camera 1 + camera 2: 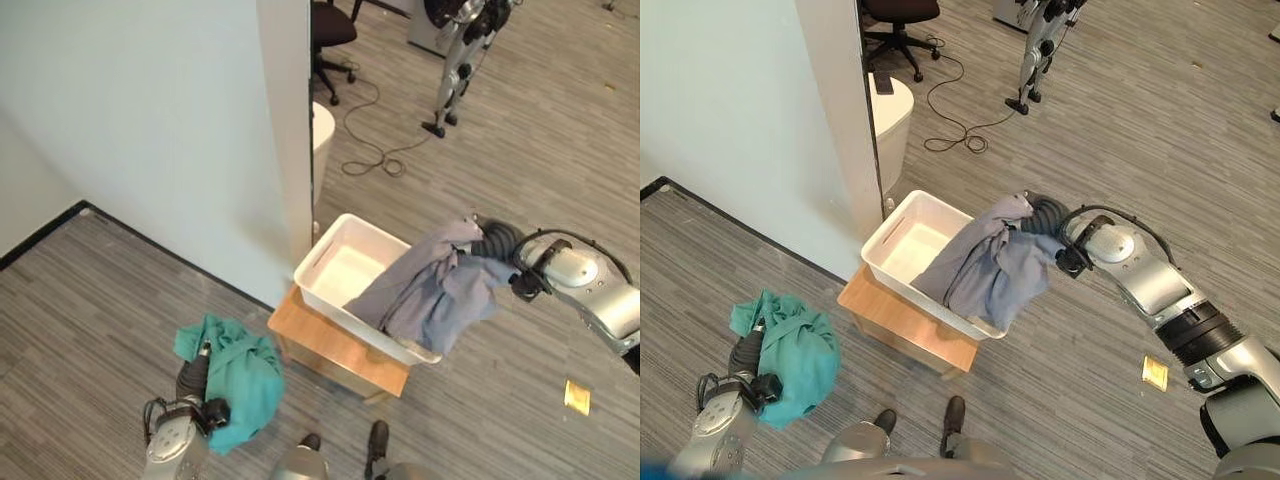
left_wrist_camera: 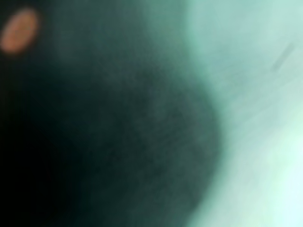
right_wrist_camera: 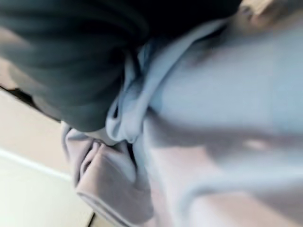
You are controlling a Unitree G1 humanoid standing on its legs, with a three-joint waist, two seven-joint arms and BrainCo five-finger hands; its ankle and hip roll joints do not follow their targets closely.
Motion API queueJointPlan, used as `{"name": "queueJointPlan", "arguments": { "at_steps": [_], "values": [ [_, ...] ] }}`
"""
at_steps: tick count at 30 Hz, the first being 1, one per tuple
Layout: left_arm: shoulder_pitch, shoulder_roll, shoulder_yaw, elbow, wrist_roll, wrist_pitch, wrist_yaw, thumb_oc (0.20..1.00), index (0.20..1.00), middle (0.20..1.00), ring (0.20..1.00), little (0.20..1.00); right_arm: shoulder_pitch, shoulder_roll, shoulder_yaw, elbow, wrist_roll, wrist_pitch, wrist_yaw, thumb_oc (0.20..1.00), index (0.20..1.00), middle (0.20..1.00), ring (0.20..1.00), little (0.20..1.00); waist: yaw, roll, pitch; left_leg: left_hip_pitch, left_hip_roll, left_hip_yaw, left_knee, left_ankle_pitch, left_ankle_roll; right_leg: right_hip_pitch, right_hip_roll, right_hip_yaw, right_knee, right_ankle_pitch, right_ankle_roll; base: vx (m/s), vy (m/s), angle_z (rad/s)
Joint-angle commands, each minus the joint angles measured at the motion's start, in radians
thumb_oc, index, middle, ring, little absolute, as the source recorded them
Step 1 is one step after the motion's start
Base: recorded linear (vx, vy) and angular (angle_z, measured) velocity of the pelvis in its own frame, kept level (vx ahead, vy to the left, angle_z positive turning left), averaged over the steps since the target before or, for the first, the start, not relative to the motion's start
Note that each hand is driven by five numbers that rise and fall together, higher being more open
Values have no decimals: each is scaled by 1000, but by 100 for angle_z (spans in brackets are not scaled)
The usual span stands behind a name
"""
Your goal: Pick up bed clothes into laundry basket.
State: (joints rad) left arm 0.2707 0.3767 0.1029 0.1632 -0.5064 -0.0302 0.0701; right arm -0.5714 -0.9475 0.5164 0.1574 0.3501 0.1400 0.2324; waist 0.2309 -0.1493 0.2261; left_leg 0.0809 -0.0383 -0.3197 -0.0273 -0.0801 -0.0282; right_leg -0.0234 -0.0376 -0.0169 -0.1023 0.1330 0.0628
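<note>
Teal cloth [image 1: 240, 385] draped over the left hand [image 1: 195, 378], which gripped it. Farther off, the right hand [image 1: 1045, 215] clutched a grey garment [image 1: 990, 265] hanging over the white laundry basket's [image 1: 902, 232] rim, atop a wooden stand [image 1: 895, 320].

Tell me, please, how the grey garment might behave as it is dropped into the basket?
Probably floppy: the grey garment sags in folds over the white basket's rim. It may snag there, since part hangs outside. The right hand bunches it easily.
</note>
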Motion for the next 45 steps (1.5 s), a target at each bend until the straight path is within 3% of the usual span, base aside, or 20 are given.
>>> {"name": "queueJointPlan", "arguments": {
  "at_steps": [1,6,16,17,18,22,27,32,35,38,45],
  "values": [
    [-10,77,2,-70,-12,-39,-14,200,200,200,200,200,-145,-45,10,89,-88,-29,-27,200,200,200,200,200,24,21,-32,-50,-20,-24,-60,99,13,44,-40,-17,19,-84,62,-18,10,3],
    [-28,85,-11,-66,-20,-41,-9,200,200,200,200,200,-212,-5,49,185,-151,-38,-48,200,200,200,200,200,41,27,-20,-64,-23,-35,-60,106,14,34,-39,-23,16,-81,62,-13,2,8],
    [-39,79,-30,-57,-18,-46,-10,200,200,200,200,200,-261,19,88,123,-150,-47,-22,200,200,200,200,200,56,26,-7,-82,-28,-54,-58,114,13,26,-39,-39,15,-83,60,-8,-3,4],
    [-41,82,-32,-56,-17,-45,-9,200,200,200,200,200,-270,16,99,125,-156,-44,-18,404,404,404,404,404,57,25,-5,-83,-28,-55,-58,114,13,25,-39,-40,15,-83,60,-17,0,10],
    [-43,88,-30,-54,-18,-43,-10,200,200,200,200,200,-288,8,128,135,-164,-34,1,1000,1000,1000,1000,1000,58,23,-3,-85,-28,-55,-58,115,12,24,-39,-40,15,-82,60,-14,0,11],
    [-34,102,-17,-64,-20,-44,-15,200,200,200,200,200,-332,-21,194,155,-183,-14,35,1000,1000,1000,1000,1000,54,24,-2,-81,-26,-52,-58,113,10,27,-38,-38,15,-83,60,-3,0,2],
    [-26,105,0,-67,-21,-45,-16,200,200,200,200,200,-319,-51,188,148,-179,-11,48,1000,1000,1000,1000,1000,47,26,-3,-73,-25,-50,-58,110,9,33,-39,-37,15,-85,61,0,0,0],
    [-46,131,32,-84,-8,-52,-13,200,200,200,200,200,-215,-119,78,87,-150,-14,46,1000,1000,1000,1000,1000,22,33,-23,-61,-21,-37,-60,101,7,43,-42,-30,15,-91,65,5,0,-1],
    [-120,225,56,-121,-1,-66,-3,200,200,200,200,200,-134,-135,-16,33,-144,-30,28,1000,1000,1000,1000,1000,-4,48,-42,-50,-17,-25,-60,92,5,50,-45,-24,15,-95,67,32,18,-6],
    [-240,322,44,-138,-10,-85,6,200,200,200,200,200,-19,-79,-134,-30,-89,-50,0,1000,1000,1000,1000,1000,-35,66,-60,-39,-12,-16,-60,85,4,56,-44,-13,15,-98,68,31,16,-13],
    [-455,405,-91,-108,-81,-68,-26,200,200,200,200,200,230,128,-335,-197,-15,-74,-35,1000,1000,1000,1000,1000,-127,106,-95,-19,-3,20,-60,69,6,60,-44,22,15,-104,70,18,19,-13]
  ]
}}
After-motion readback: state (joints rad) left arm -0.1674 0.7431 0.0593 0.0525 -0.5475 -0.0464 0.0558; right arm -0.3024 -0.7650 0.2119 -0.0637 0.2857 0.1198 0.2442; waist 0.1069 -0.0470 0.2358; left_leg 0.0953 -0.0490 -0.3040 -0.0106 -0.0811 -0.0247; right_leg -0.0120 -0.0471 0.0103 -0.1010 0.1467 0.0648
